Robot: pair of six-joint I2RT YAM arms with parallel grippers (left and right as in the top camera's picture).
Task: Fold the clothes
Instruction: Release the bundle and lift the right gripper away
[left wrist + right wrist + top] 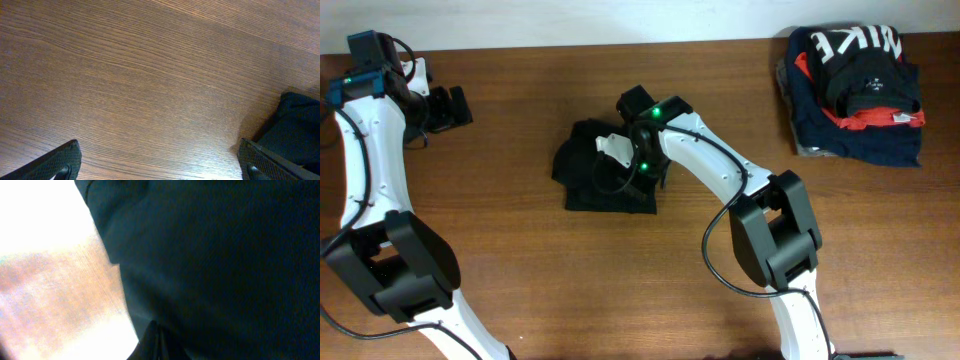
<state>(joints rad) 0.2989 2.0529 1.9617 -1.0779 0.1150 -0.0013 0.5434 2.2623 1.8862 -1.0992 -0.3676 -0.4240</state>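
Observation:
The black polo shirt [598,172] lies as a compact folded bundle at the middle of the wooden table. My right gripper [642,165] is down on the shirt's right part. In the right wrist view the black fabric [220,265] fills most of the picture, and the fingers [156,342] look pressed together on it. My left gripper [448,107] is at the far left of the table, well away from the shirt, open and empty [162,170]. An edge of the shirt [299,125] shows at the right of the left wrist view.
A stack of folded navy, red and black garments with white NIKE lettering [855,90] sits at the back right corner. Bare wood table [500,260] surrounds the shirt. The table's back edge runs along the top, by a white wall.

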